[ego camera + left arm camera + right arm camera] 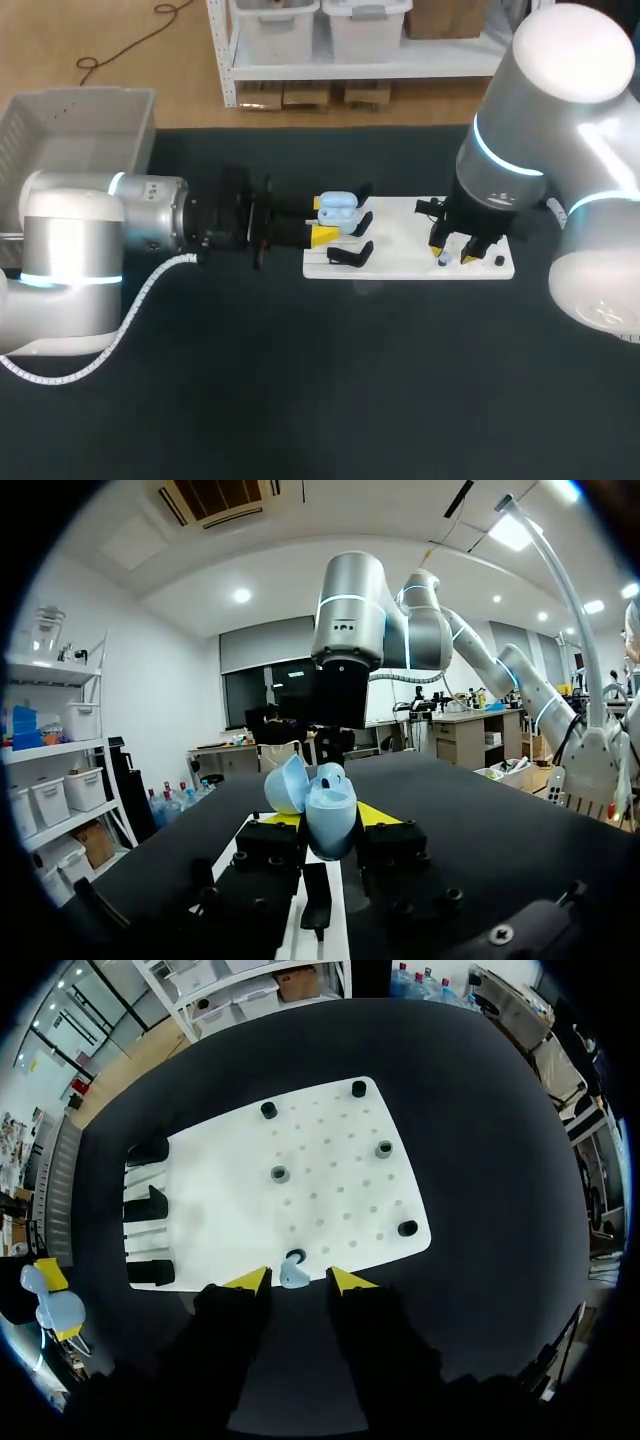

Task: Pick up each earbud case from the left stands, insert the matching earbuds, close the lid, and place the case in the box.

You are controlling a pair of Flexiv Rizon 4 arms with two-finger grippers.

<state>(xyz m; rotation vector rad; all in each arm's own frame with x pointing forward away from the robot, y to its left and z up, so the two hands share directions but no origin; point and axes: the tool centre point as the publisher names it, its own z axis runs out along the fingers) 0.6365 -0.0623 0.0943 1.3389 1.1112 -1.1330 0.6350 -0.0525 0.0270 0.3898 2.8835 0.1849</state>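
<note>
A light blue earbud case (338,207) with its lid open is held off the table at the white board's (410,225) left end, and my left gripper (322,220) is shut on it. In the left wrist view the case (330,815) sits between the yellow tips, lid (287,783) swung up. My right gripper (453,257) points down over the board's near right edge. In the right wrist view a light blue earbud (293,1276) lies between the open fingers of the right gripper (298,1280), beside a small black holder (294,1257), with a slight gap on each side.
Black case stands (150,1203) line the board's (300,1190) left end, and several small black earbud holders (279,1173) dot its surface. A grey box (80,130) stands at the table's far left corner. Dark tabletop (330,380) lies in front of the board.
</note>
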